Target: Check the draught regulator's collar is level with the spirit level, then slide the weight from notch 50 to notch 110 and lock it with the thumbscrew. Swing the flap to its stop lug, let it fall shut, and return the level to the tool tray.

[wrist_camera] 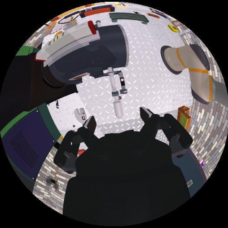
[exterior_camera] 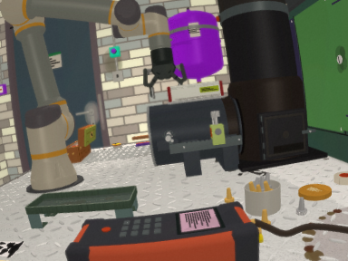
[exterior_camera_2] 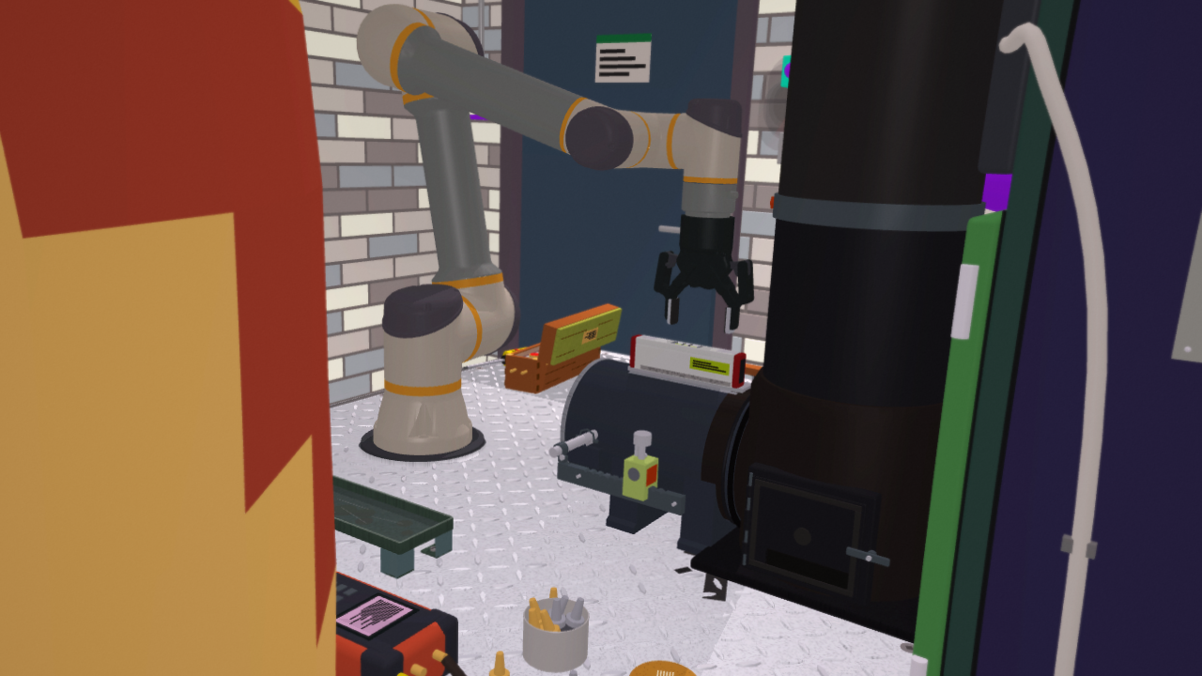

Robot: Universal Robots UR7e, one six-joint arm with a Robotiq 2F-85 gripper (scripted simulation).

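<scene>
The draught regulator's dark collar [exterior_camera: 192, 129] juts out from the black stove on the checker-plate floor, and the white spirit level [exterior_camera: 195, 92] with red end caps lies along its top. My gripper [exterior_camera: 165, 81] hangs open and empty above the collar's outer end, behind and above the level [exterior_camera_2: 686, 359]. A yellow-green weight [exterior_camera: 217, 132] with a thumbscrew [exterior_camera_2: 642, 440] on top sits on the notched bar [exterior_camera: 204, 144] along the collar's front. The green tool tray [exterior_camera: 82, 201] stands empty on the floor, to the left and nearer the side camera. In the wrist camera the level [wrist_camera: 67, 39] sits on the collar [wrist_camera: 89, 52] ahead of my fingers [wrist_camera: 117, 117].
The black stove and flue [exterior_camera: 265, 81] rise right beside the collar, with a green cabinet [exterior_camera: 324, 68] beyond. My arm's base [exterior_camera: 50, 149] stands to the left by an open orange toolbox [exterior_camera: 84, 141]. An orange meter [exterior_camera: 165, 238] and a cup of plugs [exterior_camera: 262, 195] sit in the foreground.
</scene>
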